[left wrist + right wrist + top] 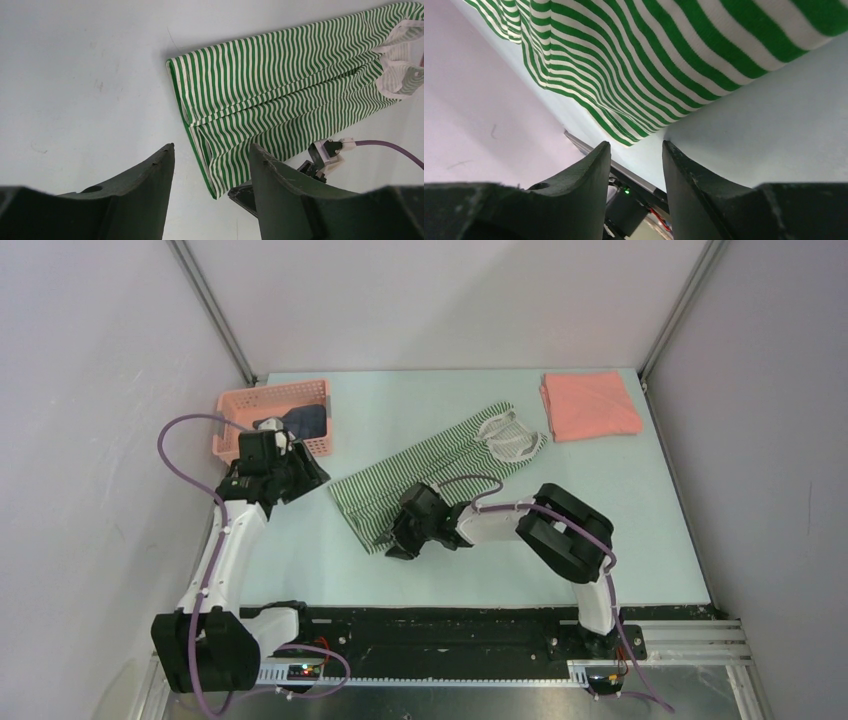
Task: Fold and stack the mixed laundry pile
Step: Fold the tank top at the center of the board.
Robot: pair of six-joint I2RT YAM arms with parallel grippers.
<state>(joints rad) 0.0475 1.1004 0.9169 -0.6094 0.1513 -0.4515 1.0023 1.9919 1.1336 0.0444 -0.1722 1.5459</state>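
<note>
No readable text or labels anywhere (none on any garment).

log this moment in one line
left gripper open, near basket | right gripper open at near end of striped shirt | pink shirt folded, far right | dark garment in basket

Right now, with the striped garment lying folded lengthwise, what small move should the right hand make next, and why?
Probably ease the right hand forward onto the near hem of the striped garment and close. It is open and holds nothing, and in the right wrist view the hem lies just ahead of it, so a grip there could start the fold toward the neck end.
</note>
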